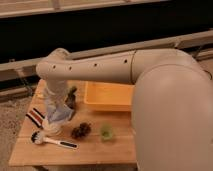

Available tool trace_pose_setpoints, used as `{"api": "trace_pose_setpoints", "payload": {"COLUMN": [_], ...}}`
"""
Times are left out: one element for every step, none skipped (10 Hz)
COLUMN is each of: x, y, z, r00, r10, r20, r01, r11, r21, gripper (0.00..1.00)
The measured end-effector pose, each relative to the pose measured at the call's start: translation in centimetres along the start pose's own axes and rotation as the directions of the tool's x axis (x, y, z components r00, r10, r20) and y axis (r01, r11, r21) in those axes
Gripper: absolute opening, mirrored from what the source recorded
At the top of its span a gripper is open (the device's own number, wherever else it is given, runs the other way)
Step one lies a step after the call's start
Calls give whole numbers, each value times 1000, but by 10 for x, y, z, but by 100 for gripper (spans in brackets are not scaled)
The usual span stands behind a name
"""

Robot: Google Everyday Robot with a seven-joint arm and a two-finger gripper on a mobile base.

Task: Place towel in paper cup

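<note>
Pale blue-white cloth, the towel [59, 111], hangs with its long axis vertical beneath the robot's claw [56, 94] at the left side of a wooden table [95, 149]. Its upper end is bunched at the claw and its lower end points straight down, reaching the white paper cup [52, 127] that stands directly below; whether the cloth's tip is inside the cup or just touching its rim cannot be told. The claw appears clenched on the top of the towel. The large cream arm [125, 67] stretches in from the right, crossing above the table and covering part of it.

Around the cup, a striped red, white and dark item [34, 117] lies just to its left, and a brush with a mostly white handle [52, 141] lies in front, near the table's front edge. A bunch of dark grapes sits just right of the cup, with a small green object [106, 132] beyond it. A yellow tray [107, 96] occupies the back middle of the table, and a dark object [71, 98] stands between the tray and the hanging towel.
</note>
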Motion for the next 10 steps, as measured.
{"api": "trace_pose_setpoints", "payload": {"x": [-4,-8,-9,-8,-8,-8,-7,-5,-4,-4], "y": [2,8,14,14,18,24,27,29,31,31], "z": [7,12,16,20,24,27,31,36,41,45], "r00": [1000,1000,999,998,998,997,996,996,996,996], "r10": [-10,-27,-44,-53,-61,-71,-79,-81,-83,-85], "r20": [-4,-9,-13,-17,-23,-27,-31,-38,-41,-41], "r01": [10,27,44,53,61,71,79,81,83,85], "r11": [1000,1000,999,999,998,997,997,997,997,996], "r21": [-4,-7,-10,-5,-6,-7,-6,-8,-10,-11], "gripper": [0,3,11,22,32,42,52,62,72,78]}}
